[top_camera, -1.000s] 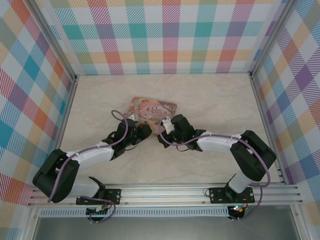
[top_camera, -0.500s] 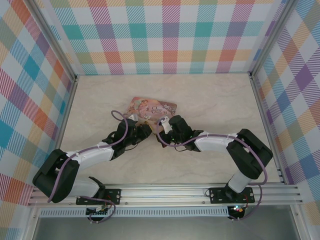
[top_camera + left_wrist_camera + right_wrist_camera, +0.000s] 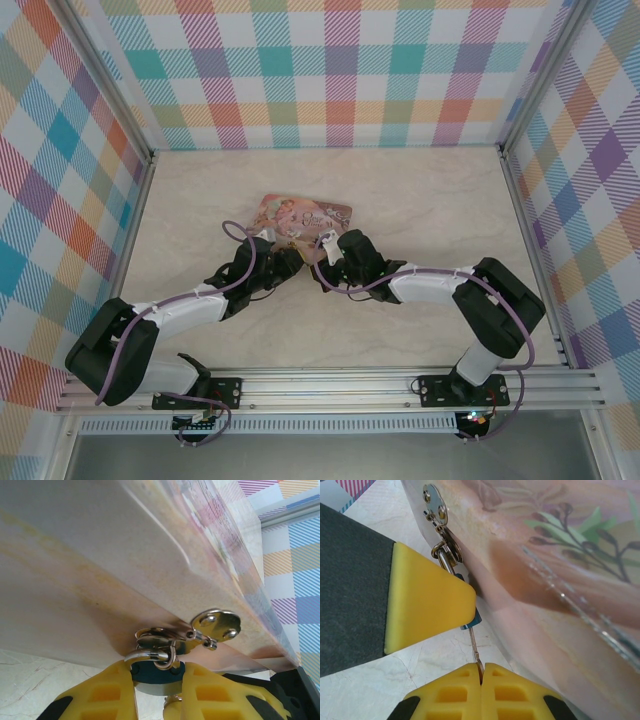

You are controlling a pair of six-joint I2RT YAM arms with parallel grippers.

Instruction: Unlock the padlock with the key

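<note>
Tiny teal padlock (image 3: 156, 674), its silver shackle looped through the hasp ring of the pink tin (image 3: 100, 555), body pinched in the left gripper (image 3: 158, 681). Thin grey key (image 3: 474, 647) is upright, tip touching the padlock body, head pinched by the right gripper (image 3: 481, 669).

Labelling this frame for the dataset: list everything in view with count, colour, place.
tin: 1, pink with pictures, mid table, at both claws
latch plate: 1, silver, on the tin's edge
padlock: 1, blue-teal, hanging at the latch
key: 1, grey metal, thin, pointing at the padlock
table: 1, beige marble
walls: 3, pastel plaid, around the table
left claw: 1, yellow, shut on the padlock
right claw: 1, yellow, shut on the key
</note>
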